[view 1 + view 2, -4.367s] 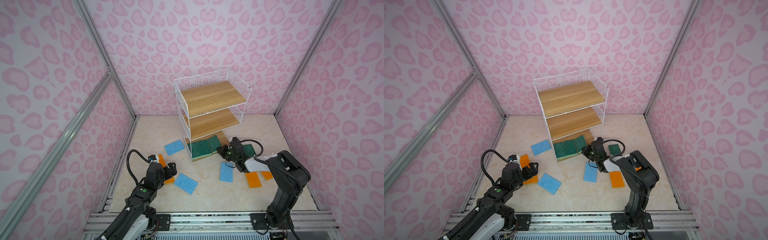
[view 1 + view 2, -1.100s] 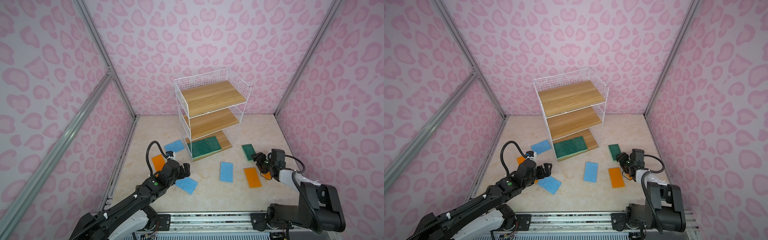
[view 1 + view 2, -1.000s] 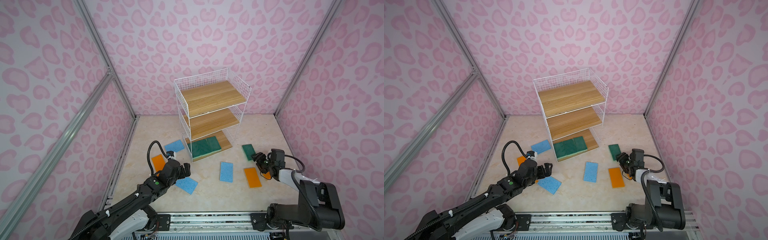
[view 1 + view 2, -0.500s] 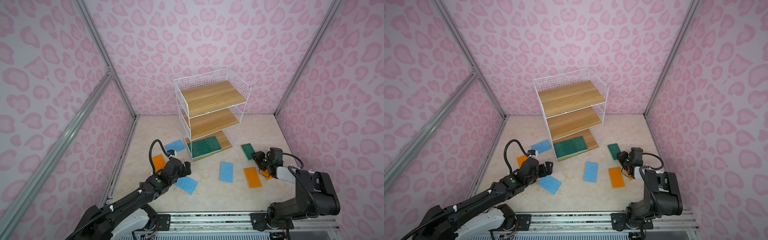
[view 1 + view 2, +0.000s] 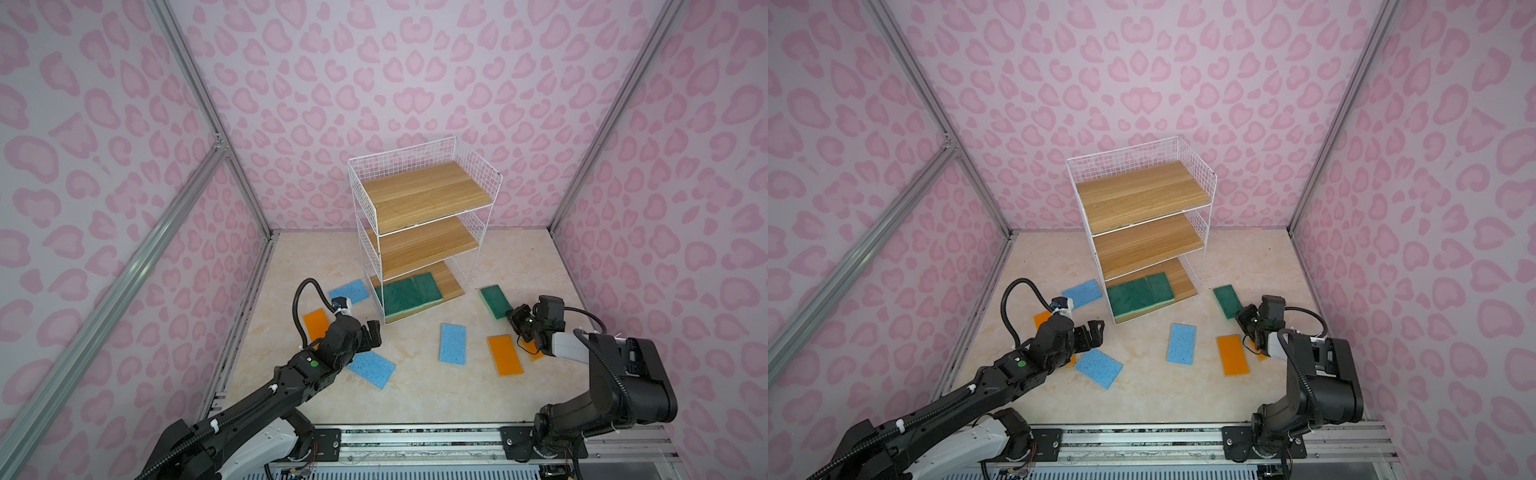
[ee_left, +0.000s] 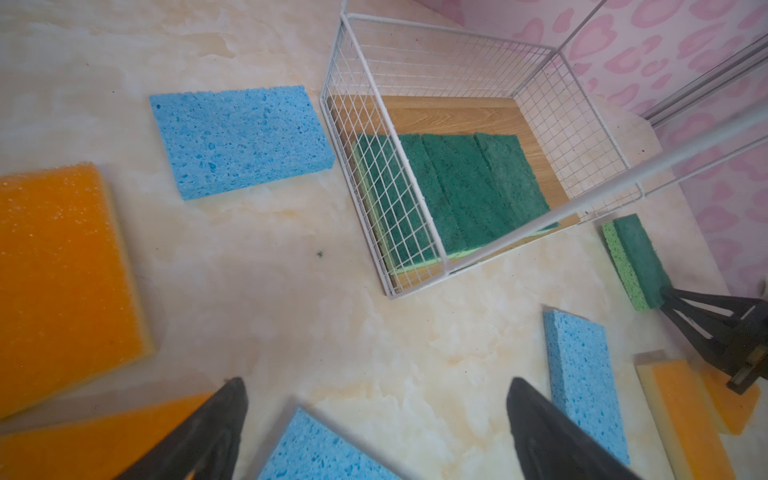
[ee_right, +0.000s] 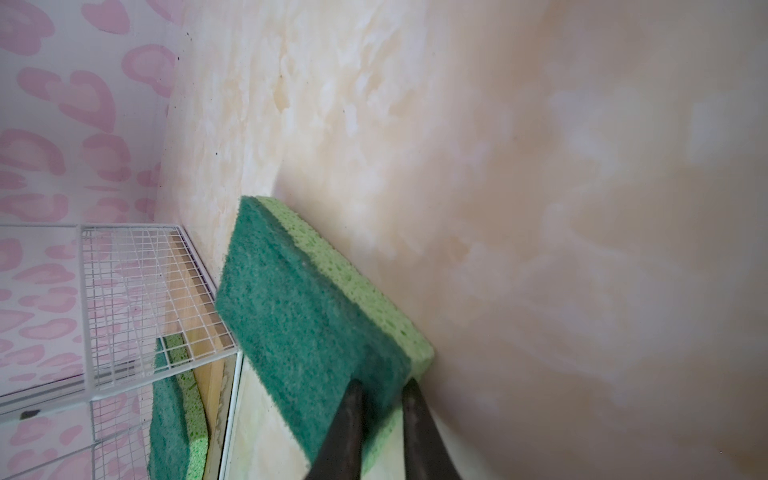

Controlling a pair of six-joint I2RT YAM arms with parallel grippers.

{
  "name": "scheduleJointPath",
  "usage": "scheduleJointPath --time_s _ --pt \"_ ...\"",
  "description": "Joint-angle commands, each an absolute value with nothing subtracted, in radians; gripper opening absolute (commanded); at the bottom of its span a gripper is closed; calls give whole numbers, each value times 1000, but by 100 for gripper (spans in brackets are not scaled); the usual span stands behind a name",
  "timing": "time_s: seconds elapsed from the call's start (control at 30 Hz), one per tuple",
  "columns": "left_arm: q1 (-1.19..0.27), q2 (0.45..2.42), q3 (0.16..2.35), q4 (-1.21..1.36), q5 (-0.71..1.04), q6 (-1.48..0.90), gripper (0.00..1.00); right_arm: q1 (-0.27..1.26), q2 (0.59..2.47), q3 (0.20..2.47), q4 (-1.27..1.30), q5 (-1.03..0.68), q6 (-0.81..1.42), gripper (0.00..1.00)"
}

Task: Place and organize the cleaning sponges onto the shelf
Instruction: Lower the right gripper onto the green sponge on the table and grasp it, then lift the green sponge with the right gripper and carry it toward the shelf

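Right now, in both top views, the loose green sponge (image 5: 493,300) lies on the tabletop (image 5: 415,395) at 3 o'clock of the shelf (image 5: 419,195) foot. It is dark side up, and its long axis runs from 11 to 5 o'clock. My right jaws sit at its 5 o'clock end; whether they bite is too small to tell from up there. Three green ones form a row (image 5: 1140,293) on the bottom board, with bare wood left at their 3 o'clock side. My left jaws hover at 8 o'clock of the shelf, above a blue sponge (image 5: 371,368).

Left wrist view: my left jaws stand wide apart, holding nothing, with the blue sponge (image 6: 320,453) below them. The green sponge (image 6: 636,257) shows beyond the shelf, my right jaws at its near end.

Right wrist view: my right jaws are closing on the green sponge (image 7: 299,316). One finger (image 7: 347,424) is on the dark top and its mate is under the pale base, about to pinch only the short end. The far end points toward the shelf's wire side.

Risks, as I judge them: with so little held and foam so soft, the long free end may droop or twist out when I lift. Going in lengthwise, the far corner could catch a wire post or shove the row. An orange sponge (image 5: 535,354) half under my wrist could get dragged along.
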State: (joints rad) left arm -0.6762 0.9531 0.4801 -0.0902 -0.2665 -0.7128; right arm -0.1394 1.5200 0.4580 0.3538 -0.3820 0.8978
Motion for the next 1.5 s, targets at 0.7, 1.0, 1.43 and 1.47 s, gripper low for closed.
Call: scheduleJointPath --time_s 0.7,1.0,1.43,1.47 --pt "-655 793 455 -223 -309 -732 98 -92 1241 458 130 -374 846 0" --pt "-635 794 429 -192 -278 -757 98 5 1099 464 -11 -362 820 0" --pt "-632 725 353 -188 -279 -804 98 258 1070 411 122 -242 1004 0" --pt "-632 718 348 -190 -279 -804 98 271 1072 414 132 -228 1015 0"
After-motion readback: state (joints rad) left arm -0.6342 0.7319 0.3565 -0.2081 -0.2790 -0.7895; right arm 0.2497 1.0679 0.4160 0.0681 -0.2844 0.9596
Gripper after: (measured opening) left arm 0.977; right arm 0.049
